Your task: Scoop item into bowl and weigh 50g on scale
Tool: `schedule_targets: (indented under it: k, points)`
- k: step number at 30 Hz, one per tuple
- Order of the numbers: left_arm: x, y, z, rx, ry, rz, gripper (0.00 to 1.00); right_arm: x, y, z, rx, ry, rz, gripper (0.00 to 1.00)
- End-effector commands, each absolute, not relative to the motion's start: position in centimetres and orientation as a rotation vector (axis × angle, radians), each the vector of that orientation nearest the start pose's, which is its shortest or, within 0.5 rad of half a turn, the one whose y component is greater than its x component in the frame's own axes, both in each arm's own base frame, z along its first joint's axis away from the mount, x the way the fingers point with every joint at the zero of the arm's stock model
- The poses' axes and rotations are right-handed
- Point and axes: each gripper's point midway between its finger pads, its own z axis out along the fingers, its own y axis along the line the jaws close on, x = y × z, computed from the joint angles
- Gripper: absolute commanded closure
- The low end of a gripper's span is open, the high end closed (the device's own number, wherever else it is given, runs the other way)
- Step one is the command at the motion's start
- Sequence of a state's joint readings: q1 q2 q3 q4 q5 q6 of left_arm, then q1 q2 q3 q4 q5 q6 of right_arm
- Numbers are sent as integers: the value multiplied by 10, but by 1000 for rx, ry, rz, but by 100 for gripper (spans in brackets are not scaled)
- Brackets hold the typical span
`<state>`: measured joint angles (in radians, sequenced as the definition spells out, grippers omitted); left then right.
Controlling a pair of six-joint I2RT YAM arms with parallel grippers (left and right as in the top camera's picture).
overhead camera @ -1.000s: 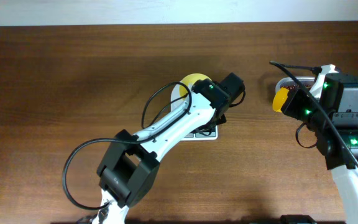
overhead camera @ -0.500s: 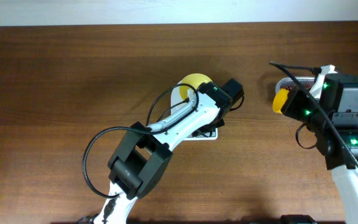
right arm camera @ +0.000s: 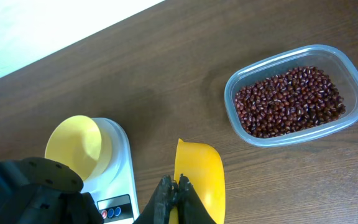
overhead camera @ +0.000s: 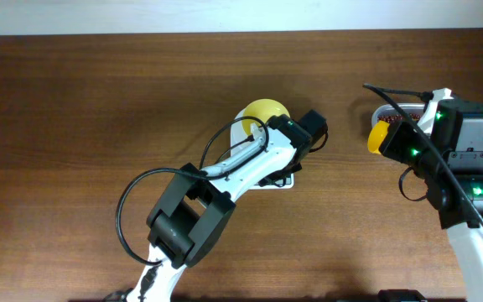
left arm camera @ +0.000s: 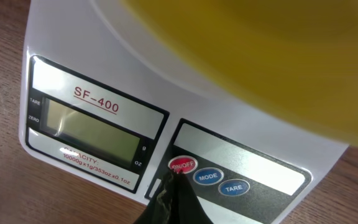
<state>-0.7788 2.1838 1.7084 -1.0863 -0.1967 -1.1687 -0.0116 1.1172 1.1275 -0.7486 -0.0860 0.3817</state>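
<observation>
The pale-yellow bowl (overhead camera: 262,110) sits empty on the white scale (left arm camera: 61,56), whose grey display (left arm camera: 92,129) is blank. My left gripper (left arm camera: 176,177) is shut with nothing in it, its tip resting on the red ON/OFF button (left arm camera: 183,165). My right gripper (right arm camera: 176,182) is shut on the handle of an empty yellow scoop (right arm camera: 201,171), held above the table between the scale (right arm camera: 122,163) and the tub. The item, dark reddish-brown beans (right arm camera: 289,93), fills a clear plastic tub (right arm camera: 354,79) at the right.
Blue MODE (left arm camera: 207,177) and TARE (left arm camera: 234,187) buttons lie just right of the red one. In the overhead view my right arm (overhead camera: 455,159) covers most of the tub (overhead camera: 390,110). Bare brown tabletop (overhead camera: 74,117) stretches to the left.
My left arm's elbow has swung right and its wrist has shifted slightly over the scale's front. The right arm and scoop have not moved.
</observation>
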Motion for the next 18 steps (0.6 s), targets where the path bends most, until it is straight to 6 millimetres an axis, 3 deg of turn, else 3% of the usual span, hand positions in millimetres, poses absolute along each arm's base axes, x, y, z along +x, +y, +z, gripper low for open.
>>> schedule_targets:
  k: [1,18]
  points:
    - [320,-268,22,-581,2901,189,100,332,7,259,406,2255,267,96]
    - [322,-275,20,-568,2891,158,100,331,7,259,406,2256,268,96]
